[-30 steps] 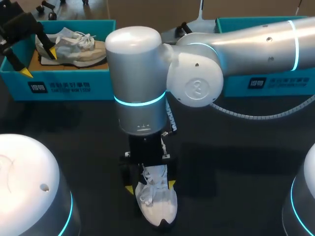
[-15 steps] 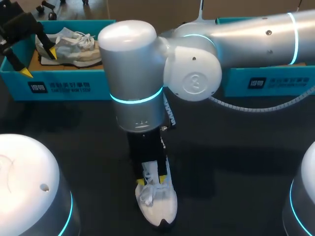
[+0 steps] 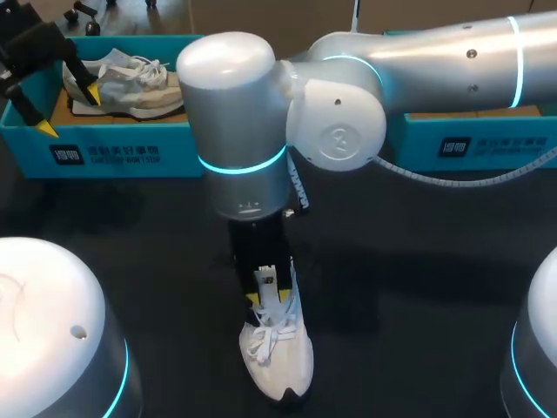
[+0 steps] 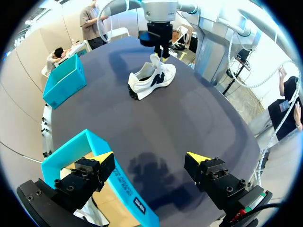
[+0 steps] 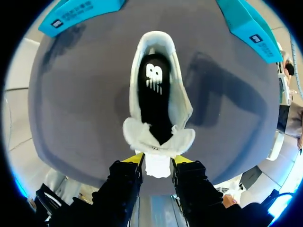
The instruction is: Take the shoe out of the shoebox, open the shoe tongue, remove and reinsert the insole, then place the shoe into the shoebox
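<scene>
A white shoe [image 3: 277, 359] stands on the black table near its front edge, toe toward me. My right gripper [image 3: 268, 296] hangs straight down over its opening, shut on the white tongue [image 3: 268, 281], which stands upright. In the right wrist view the tongue [image 5: 157, 166] sits pinched between the yellow tips of the right gripper [image 5: 157, 160], with the black insole [image 5: 152, 90] lying inside the shoe [image 5: 180, 101]. My left gripper [image 3: 68, 111] is open above the blue shoebox [image 3: 113, 152] at the far left, with nothing between its fingers. The left gripper [image 4: 150, 158] faces the white shoe [image 4: 151, 80] from afar.
A grey shoe [image 3: 139, 83] lies inside the left shoebox. A second blue box [image 3: 470, 144] stands at the far right, partly under my right arm. The bases of both arms fill the near corners.
The right gripper's fingers, wide beside the shoe a second ago, have come together on the tongue and drawn it upright. The left arm has not moved.
</scene>
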Action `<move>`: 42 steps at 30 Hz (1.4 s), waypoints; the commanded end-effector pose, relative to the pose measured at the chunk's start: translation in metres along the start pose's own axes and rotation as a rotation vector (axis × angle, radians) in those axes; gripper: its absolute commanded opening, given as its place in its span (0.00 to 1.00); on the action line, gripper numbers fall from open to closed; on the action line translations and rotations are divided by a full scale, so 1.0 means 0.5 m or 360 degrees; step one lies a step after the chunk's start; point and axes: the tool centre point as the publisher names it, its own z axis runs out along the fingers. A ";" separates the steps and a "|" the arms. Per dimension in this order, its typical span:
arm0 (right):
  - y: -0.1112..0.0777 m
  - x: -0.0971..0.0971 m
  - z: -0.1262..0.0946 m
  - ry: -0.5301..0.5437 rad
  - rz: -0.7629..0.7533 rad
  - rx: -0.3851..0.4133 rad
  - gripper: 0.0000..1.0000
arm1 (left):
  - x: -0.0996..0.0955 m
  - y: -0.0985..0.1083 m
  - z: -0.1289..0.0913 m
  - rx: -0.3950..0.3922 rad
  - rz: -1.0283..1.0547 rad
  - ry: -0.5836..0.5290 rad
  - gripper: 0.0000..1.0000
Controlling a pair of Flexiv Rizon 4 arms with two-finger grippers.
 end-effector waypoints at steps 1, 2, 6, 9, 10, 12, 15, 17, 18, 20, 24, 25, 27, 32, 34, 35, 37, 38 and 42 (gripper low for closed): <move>0.034 -0.005 0.028 0.0049 0.0138 0.0041 0.31 | 0.001 0.000 -0.001 -0.0003 0.0001 0.0002 1.00; 0.040 -0.005 0.032 0.0051 0.0137 0.0050 0.30 | 0.001 0.000 -0.001 -0.0003 0.0001 0.0002 1.00; 0.058 -0.011 0.048 0.0065 0.0154 0.0113 0.29 | 0.001 0.000 -0.001 -0.0003 0.0001 0.0002 1.00; 0.053 -0.011 0.038 0.0050 0.0168 0.0108 0.29 | 0.001 0.000 -0.001 -0.0003 0.0001 0.0002 1.00; 0.046 -0.011 0.029 0.0035 0.0177 0.0097 0.29 | 0.001 0.000 -0.001 -0.0003 0.0001 0.0002 1.00; 0.037 -0.010 0.018 0.0010 0.0189 0.0080 0.28 | 0.001 0.000 -0.001 -0.0003 0.0001 0.0002 1.00; 0.030 -0.005 0.008 -0.0015 0.0196 0.0062 0.28 | 0.001 0.000 -0.001 -0.0003 0.0001 0.0002 1.00; 0.032 0.000 0.006 -0.0024 0.0182 0.0045 0.28 | 0.001 0.000 -0.001 -0.0003 0.0001 0.0002 1.00; 0.037 0.003 0.009 -0.0022 0.0171 0.0041 0.28 | 0.001 0.000 -0.001 -0.0003 0.0001 0.0002 1.00; 0.053 0.004 0.019 -0.0010 0.0138 0.0043 0.28 | 0.001 0.000 -0.001 -0.0003 0.0001 0.0002 1.00; 0.080 0.000 0.034 0.0017 0.0073 0.0035 0.29 | 0.001 0.000 -0.001 -0.0003 0.0001 0.0002 1.00; 0.086 -0.001 0.037 0.0022 0.0062 0.0032 0.29 | 0.001 0.000 -0.001 -0.0003 0.0001 0.0002 1.00; 0.094 -0.003 0.040 0.0031 0.0048 0.0037 0.29 | 0.001 0.000 -0.001 -0.0003 0.0001 0.0002 1.00; 0.088 -0.005 0.007 -0.0007 0.0026 -0.0008 0.30 | 0.001 0.000 -0.001 -0.0003 0.0001 0.0002 1.00; 0.083 -0.007 -0.012 -0.0029 0.0011 -0.0035 0.31 | 0.001 0.000 -0.001 -0.0003 0.0001 0.0002 1.00; 0.081 -0.008 -0.020 -0.0036 -0.0008 -0.0056 0.30 | 0.001 0.000 -0.001 -0.0003 0.0001 0.0002 1.00; 0.082 -0.010 -0.039 -0.0044 -0.0086 -0.0104 0.31 | 0.001 0.000 -0.001 -0.0003 0.0001 0.0002 1.00; 0.084 -0.013 -0.046 -0.0028 -0.0177 -0.0138 0.31 | 0.001 0.000 -0.001 -0.0003 0.0001 0.0002 1.00; 0.101 -0.028 -0.060 0.0047 -0.0542 -0.0213 0.37 | 0.001 0.000 -0.001 -0.0003 0.0001 0.0002 1.00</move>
